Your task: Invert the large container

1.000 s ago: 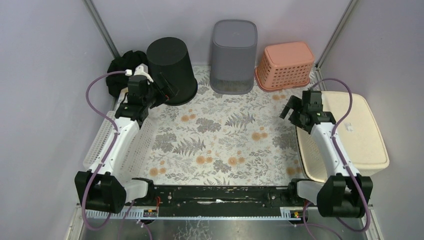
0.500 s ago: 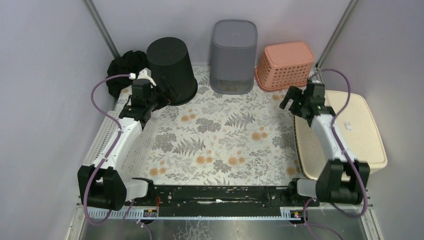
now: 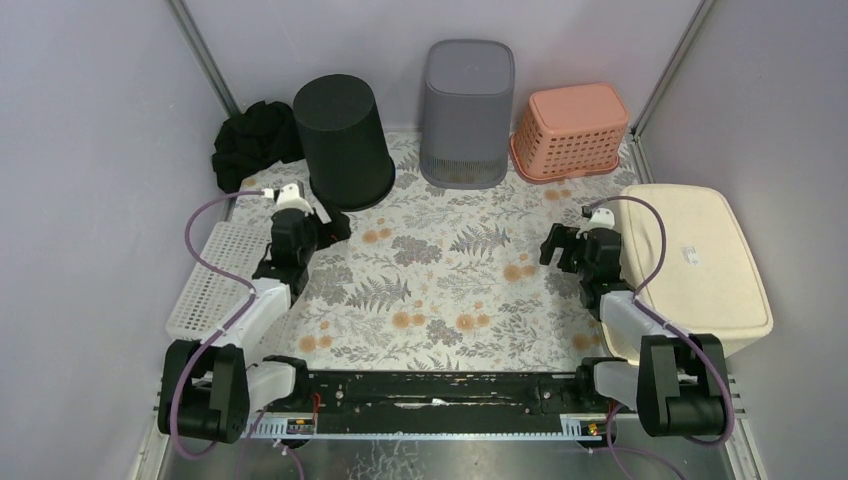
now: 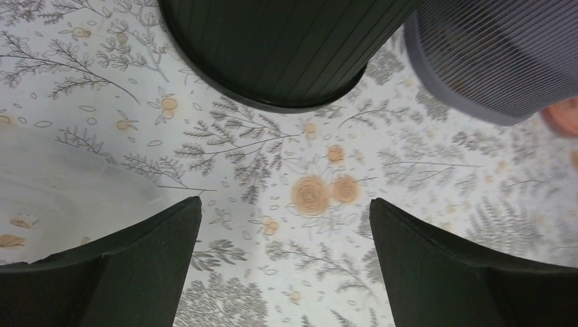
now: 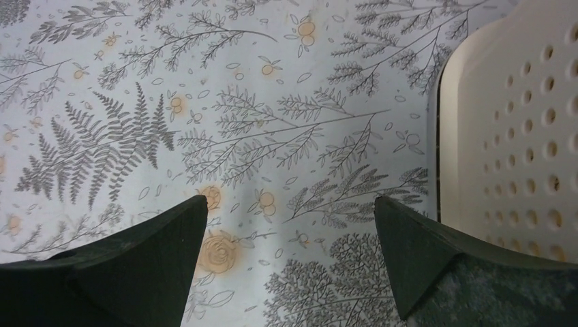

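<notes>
Cream plastic, the large container sits at the right edge of the floral mat. Its closed flat face is up with a small label on it, and a perforated side wall faces the mat.

Your right gripper is low over the mat just left of that container, not touching it. Jaws are spread wide, nothing between them. The right wrist view confirms it: both fingers are wide apart over bare floral print, and the container's holed wall is at the right edge of the frame.

Your left gripper hovers over the left part of the mat, near the foot of the black bin but apart from it. Jaws are also wide open and empty. The left wrist view shows that bin's lower rim on the mat ahead of the fingers, and the grey bin, slatted, at upper right.

Both bins stand closed face up by the back wall, near each other but apart. Right of the grey bin is the salmon basket, also base up and close to the far end of the large container; cannot tell if they touch.

Along the left edge, beside your left arm, lies the white perforated tray. In the far left corner the black cloth is bunched against the black bin.
</notes>
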Controlling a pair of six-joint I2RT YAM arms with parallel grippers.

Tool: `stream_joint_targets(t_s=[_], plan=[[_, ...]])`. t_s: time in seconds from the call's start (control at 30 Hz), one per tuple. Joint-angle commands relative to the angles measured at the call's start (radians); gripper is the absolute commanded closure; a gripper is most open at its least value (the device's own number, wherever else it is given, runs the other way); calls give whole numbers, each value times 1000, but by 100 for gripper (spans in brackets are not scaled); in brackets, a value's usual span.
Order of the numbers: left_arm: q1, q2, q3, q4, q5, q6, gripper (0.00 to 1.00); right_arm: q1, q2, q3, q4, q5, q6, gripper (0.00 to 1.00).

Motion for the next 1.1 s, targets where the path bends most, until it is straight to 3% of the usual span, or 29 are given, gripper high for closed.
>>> stream_joint_targets(t_s=[0.0, 0.27, 0.37, 0.43, 0.6, 0.67, 0.87, 0.93, 1.07], plan=[[-2, 28, -100, 328, -66, 175, 0, 4, 45, -41, 375, 112, -81, 1], [6, 191, -155, 521, -158, 316, 0, 12, 154, -149, 622, 172, -84, 1], [39, 284, -193, 628, -124, 322, 0, 19, 130, -175, 646, 190, -110, 1], [53, 292, -176, 605, -78, 328, 0, 19, 124, -216, 734, 229, -102, 1], [100, 283, -232, 728, -48, 338, 0, 19, 76, -240, 707, 295, -74, 1], [122, 312, -292, 898, -74, 311, 0, 19, 52, -258, 710, 326, -62, 1], [127, 348, -291, 908, 53, 365, 0, 19, -36, -298, 668, 321, -51, 1], [127, 389, -356, 1081, 91, 374, 0, 19, -78, -323, 653, 327, -45, 1], [130, 387, -343, 1054, 146, 394, 0, 20, -150, -336, 584, 333, -42, 1]])
